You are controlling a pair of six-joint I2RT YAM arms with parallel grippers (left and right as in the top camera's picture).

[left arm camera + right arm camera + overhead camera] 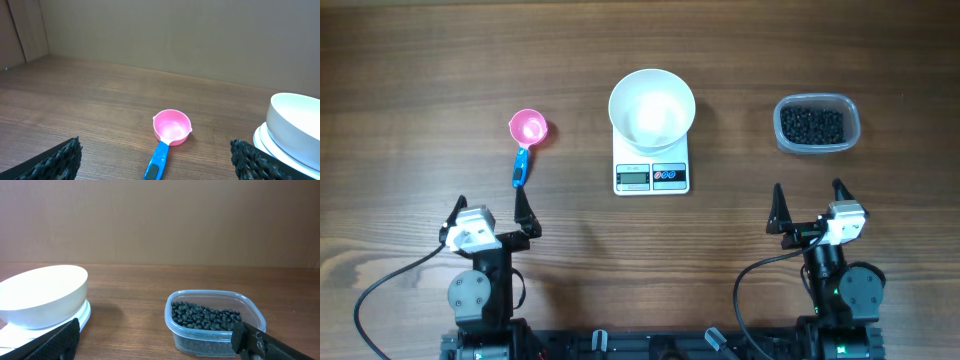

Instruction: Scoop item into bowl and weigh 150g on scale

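A white bowl (652, 108) stands empty on the white scale (651, 176) at the table's middle; the bowl (295, 125) also shows at the right of the left wrist view, and the bowl (42, 296) at the left of the right wrist view. Black beans, the item (811, 124), fill a clear plastic tub (817, 148) at the right; the item (205, 316) lies just ahead of my right gripper. A pink scoop with a blue handle (525, 143) lies left of the scale. My left gripper (490, 212) stands open just short of the scoop handle (158, 162). My right gripper (809, 205) stands open, empty.
Wooden table (410, 80) all round. Black cables (390, 280) run from both arm bases at the near edge. A brown wall (160, 220) rises behind the table.
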